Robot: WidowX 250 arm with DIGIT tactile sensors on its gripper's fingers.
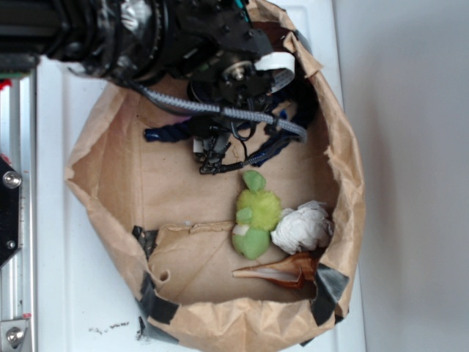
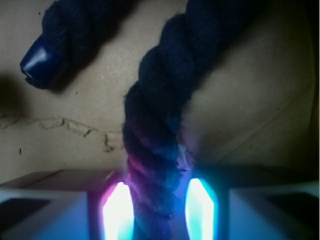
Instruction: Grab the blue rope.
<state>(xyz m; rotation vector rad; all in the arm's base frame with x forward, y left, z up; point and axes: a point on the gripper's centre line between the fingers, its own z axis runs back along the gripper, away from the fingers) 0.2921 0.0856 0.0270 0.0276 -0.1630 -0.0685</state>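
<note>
The blue rope (image 2: 155, 125) is thick, dark navy and twisted. In the wrist view it runs from the top down between my two glowing pads (image 2: 117, 212). My gripper (image 2: 159, 210) is open around the rope, low over the brown paper floor. One shiny blue capped end (image 2: 40, 62) lies at the upper left. In the exterior view the blue rope (image 1: 167, 132) curves across the back of the bag, and my gripper (image 1: 211, 155) covers its middle.
Everything sits inside a brown paper bag (image 1: 102, 191) with raised, crumpled walls. A green plush toy (image 1: 256, 216), a white crumpled ball (image 1: 302, 227) and an orange-brown pointed object (image 1: 282, 271) lie toward the front. A grey braided cable (image 1: 220, 110) hangs from the arm.
</note>
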